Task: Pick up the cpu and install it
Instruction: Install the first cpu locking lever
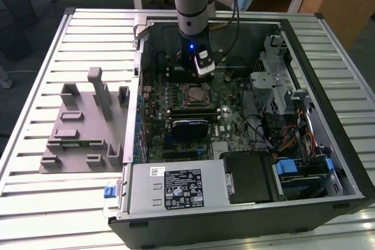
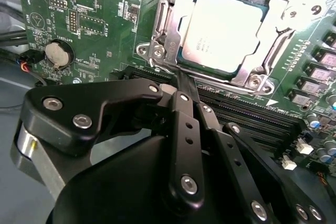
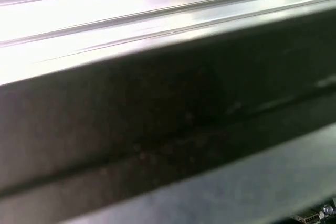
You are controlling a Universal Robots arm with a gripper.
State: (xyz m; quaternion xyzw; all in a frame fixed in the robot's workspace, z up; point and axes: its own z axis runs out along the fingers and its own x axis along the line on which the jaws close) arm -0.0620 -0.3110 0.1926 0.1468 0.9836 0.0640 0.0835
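Observation:
The cpu, a flat silver square with a pale rim, lies flat inside the metal socket frame on the green motherboard. In the second wrist view my gripper hovers just beside the socket, its black fingers drawn together with nothing between them. In the exterior view the gripper hangs inside the open computer case, a little behind the socket.
A grey slotted tray sits on the slatted table at the exterior view's left. The case holds a power supply, a drive cage and cables. Memory slots and a coin battery flank the socket. The case wall is close.

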